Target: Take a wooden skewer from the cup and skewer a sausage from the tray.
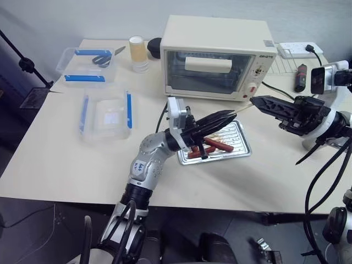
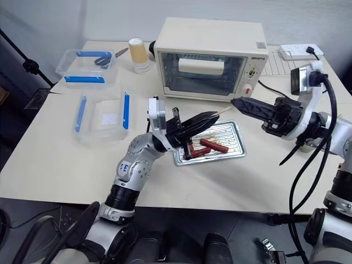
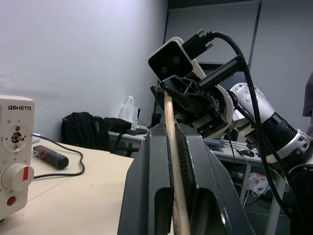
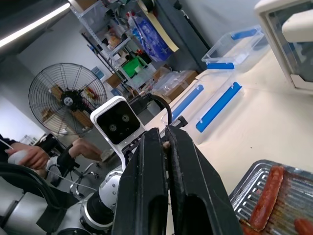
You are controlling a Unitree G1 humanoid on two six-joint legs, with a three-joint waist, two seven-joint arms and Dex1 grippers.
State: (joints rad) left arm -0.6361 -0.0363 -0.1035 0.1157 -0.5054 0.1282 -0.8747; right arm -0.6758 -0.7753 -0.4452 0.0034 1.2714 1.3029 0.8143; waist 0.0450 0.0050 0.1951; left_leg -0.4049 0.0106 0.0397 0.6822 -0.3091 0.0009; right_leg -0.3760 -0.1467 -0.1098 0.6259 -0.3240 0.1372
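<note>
The left tool [image 2: 206, 120] is fully closed on the thin, pale wooden skewer [image 3: 172, 147], which runs up between its 2 black fingers. In the left wrist view the stick carries on past the fingertips to the right tool [image 2: 242, 103], which is all but closed around its far end. In the head views a short pale stretch of the stick bridges the gap between the 2 tools, above the worktop [image 1: 82, 165], just in front of the cream toaster oven [image 1: 220, 55].

The shallow silver metal tray [image 2: 234, 148] lies directly beneath that gap, at about 6 o'clock from the left tool's tips. In it lie 3 smooth reddish-brown sausages [image 2: 213, 145], their long axes running different ways, one roughly from 10 o'clock to 4 o'clock. The skewer's own axis runs near 8 o'clock to 2 o'clock and tilts upward, so it points away from the meat, not into it.

The left tool is the nearer to the sausages. As I judge it, the stick must be swung tip-down along a sausage's length before it can pierce.

I can make out the tan-brown paper cup.
</note>
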